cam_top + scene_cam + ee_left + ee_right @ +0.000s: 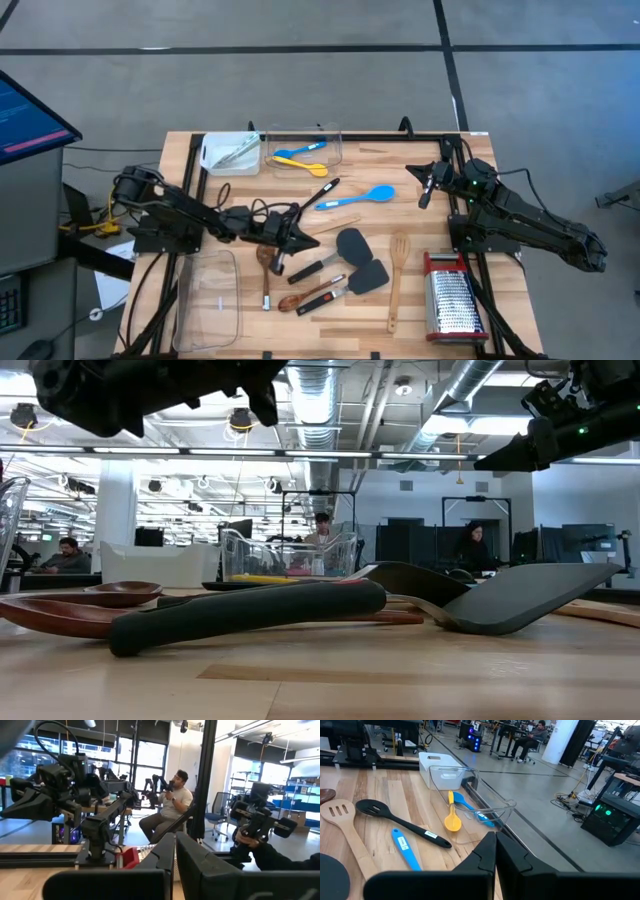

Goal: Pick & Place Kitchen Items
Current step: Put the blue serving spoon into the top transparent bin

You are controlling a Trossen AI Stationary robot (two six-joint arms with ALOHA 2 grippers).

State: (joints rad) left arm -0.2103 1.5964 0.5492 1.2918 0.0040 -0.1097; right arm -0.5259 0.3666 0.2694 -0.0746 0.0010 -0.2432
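Note:
The utensils lie loose on the table: a black slotted spoon (322,189), a blue spoon (360,197), two dark grey spatulas (352,243) (366,277), a wooden slotted spatula (397,275) and wooden spoons (266,270). A yellow spoon (452,819) and another blue spoon (470,806) lie in the clear tub (305,148) at the far edge. My left gripper (305,240) is shut and empty, raised above the table's middle just left of the grey spatulas. My right gripper (425,192) is shut and empty, raised over the table's far right.
A white tray (230,152) stands left of the far tub. A second clear tub (210,300) stands at the near left. A steel grater with red trim (455,295) lies at the near right. People sit in the room beyond the table.

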